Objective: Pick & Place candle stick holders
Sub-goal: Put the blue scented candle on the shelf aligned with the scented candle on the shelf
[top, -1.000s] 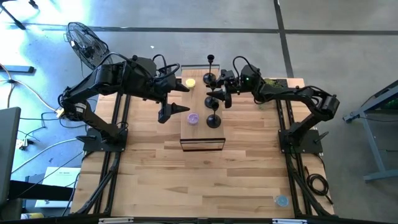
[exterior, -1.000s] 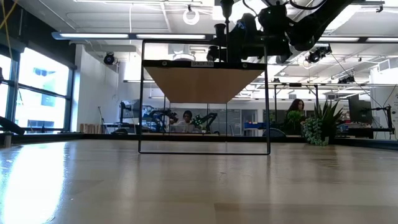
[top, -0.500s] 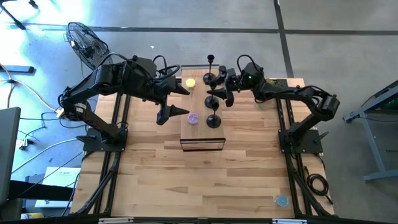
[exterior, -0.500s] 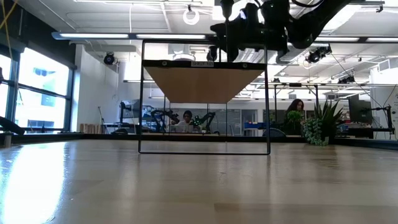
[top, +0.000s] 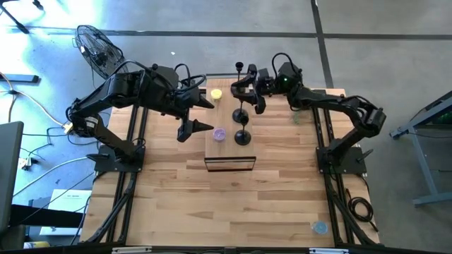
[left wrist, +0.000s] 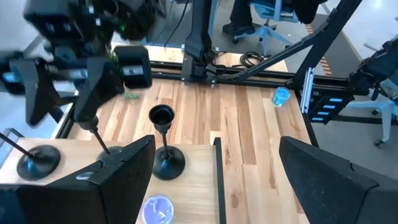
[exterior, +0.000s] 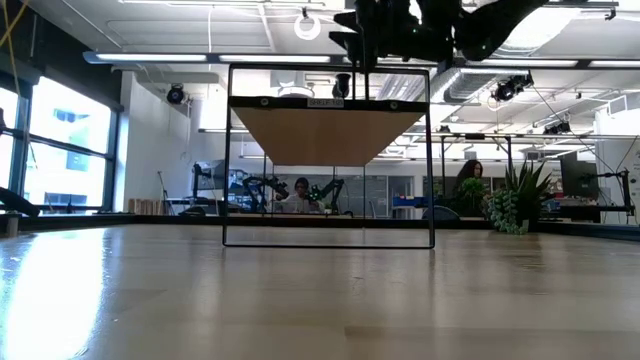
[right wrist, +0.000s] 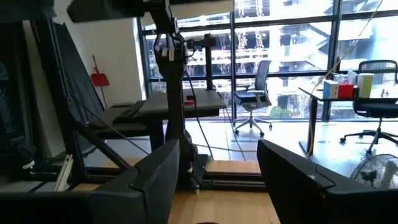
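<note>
From above, I see the pale wooden surface (top: pixel 212 204) standing on a grey concrete floor, with a floor fan (top: pixel 99 48) off its far left corner. A small raised stand (top: pixel 229 149) sits mid-surface and carries all three candle stick holders in a row: the tall holder (top: pixel 239 69) at the back, the middle holder (top: pixel 240 114), and the front holder (top: pixel 242 137). A yellow disc (top: pixel 216 93) and a purple disc (top: pixel 219 133) lie on the stand to their left. My left pincer (top: pixel 205 113) hangs just left of the stand, spread wide and empty. My right pincer (top: pixel 247 92) is over the back of the row, above the middle holder.

At table height, the stand (exterior: pixel 330 135) shows only its underside and black frame. The right pincer (exterior: pixel 390 30) is dark against the ceiling lights above it. Behind are an office hall, a potted plant (exterior: pixel 520 200) and two seated people (exterior: pixel 300 190).

My left wrist camera gives what the others do not. The front holder (left wrist: pixel 163 134) stands upright with its cup open. The middle holder's (left wrist: pixel 99 140) thin stem leans up into the blurred right pincer (left wrist: pixel 62 87). Whether that pincer is clamped on it I cannot tell. A blue disc (left wrist: pixel 280 96) lies near the surface's edge.

My right wrist camera sees windows and office chairs (right wrist: pixel 252 96), no holder.
</note>
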Tool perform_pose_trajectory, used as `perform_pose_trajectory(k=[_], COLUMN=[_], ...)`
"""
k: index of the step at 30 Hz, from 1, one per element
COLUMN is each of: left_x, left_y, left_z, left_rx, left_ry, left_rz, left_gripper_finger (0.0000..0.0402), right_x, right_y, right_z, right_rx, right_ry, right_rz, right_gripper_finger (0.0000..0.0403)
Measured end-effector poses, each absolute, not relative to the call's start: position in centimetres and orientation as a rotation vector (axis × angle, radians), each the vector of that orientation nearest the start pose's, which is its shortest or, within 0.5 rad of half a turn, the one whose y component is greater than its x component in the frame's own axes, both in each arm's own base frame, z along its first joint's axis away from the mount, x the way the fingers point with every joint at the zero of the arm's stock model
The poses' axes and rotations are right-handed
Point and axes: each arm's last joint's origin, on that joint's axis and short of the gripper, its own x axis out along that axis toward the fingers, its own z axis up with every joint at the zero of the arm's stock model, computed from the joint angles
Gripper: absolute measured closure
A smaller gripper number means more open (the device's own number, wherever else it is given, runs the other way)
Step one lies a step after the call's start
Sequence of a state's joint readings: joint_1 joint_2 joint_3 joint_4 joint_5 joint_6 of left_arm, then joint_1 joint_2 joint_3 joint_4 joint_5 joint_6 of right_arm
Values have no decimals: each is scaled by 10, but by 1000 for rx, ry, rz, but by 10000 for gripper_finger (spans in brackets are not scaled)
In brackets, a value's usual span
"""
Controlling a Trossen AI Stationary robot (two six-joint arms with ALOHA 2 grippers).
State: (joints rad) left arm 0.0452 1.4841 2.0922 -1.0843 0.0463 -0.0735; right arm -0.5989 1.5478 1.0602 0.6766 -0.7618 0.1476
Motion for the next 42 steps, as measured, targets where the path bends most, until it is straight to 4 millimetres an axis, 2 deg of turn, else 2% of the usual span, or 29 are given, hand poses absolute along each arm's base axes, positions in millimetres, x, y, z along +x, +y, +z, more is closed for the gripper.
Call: perform_pose_trajectory(k=[7, 11, 15, 22, 28, 35, 42], left_x=[249, 249, 249, 248, 250, 253, 259], left_y=[3, -4, -11, -16, -15, -15, -16], left_z=[509, 509, 509, 509, 511, 513, 502], left_rx=[-103, -94, -87, -51, -16, -6, -46], left_ry=[504, 504, 505, 505, 481, 445, 481], left_rz=[-22, -50, -75, -102, -104, -109, -111], left_gripper_finger=[64, 64, 64, 64, 64, 64, 64], right_x=[272, 247, 216, 153, 107, 74, 66], right_y=[-163, -146, -124, -82, -46, -14, 0], right_z=[363, 387, 403, 412, 409, 417, 433], right_rx=[-99, -109, -134, -95, 32, 226, 297], right_ry=[-203, -204, -139, 14, 104, 33, -102], right_rz=[166, 166, 154, 90, 35, 183, 360], right_gripper_finger=[191, 190, 191, 190, 191, 193, 194])
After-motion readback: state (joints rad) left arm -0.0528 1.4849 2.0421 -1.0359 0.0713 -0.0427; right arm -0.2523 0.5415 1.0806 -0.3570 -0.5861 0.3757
